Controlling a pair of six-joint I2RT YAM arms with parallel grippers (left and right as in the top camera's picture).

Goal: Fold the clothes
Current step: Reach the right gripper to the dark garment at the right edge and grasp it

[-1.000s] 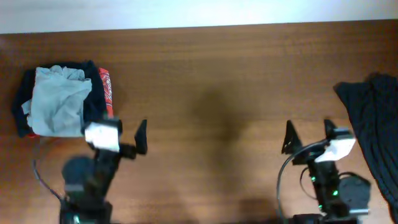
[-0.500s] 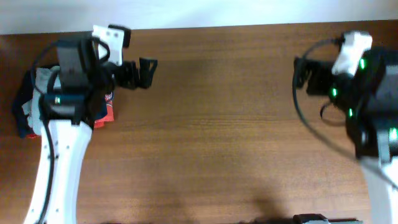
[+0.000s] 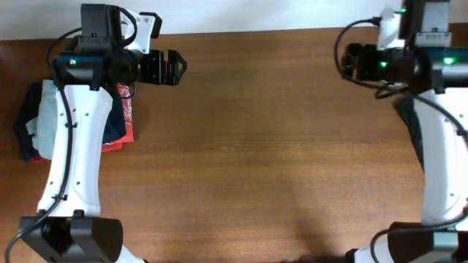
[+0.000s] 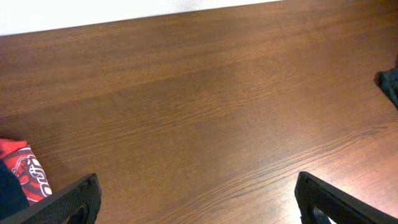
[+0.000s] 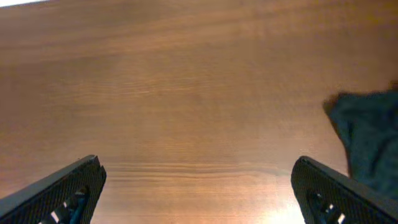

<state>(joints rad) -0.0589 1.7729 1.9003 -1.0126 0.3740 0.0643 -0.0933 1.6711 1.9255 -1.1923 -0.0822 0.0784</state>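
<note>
The left gripper (image 4: pixel 198 193) and right gripper (image 5: pixel 196 180) both hang spread wide and empty above the table (image 3: pixel 256 146), while the black T-shirt (image 3: pixel 411 128) lies bunched at three o'clock, ungrasped, so I'd say all folding remains.

Other garments piled on the wooden table (image 3: pixel 256 146)
At its left end, a light grey garment (image 3: pixel 44 124) lies on a navy garment (image 3: pixel 23 128) and a red-orange garment (image 3: pixel 126 120) with white print.

Black T-shirt (image 5: pixel 365 135) cut off at right edge
</note>
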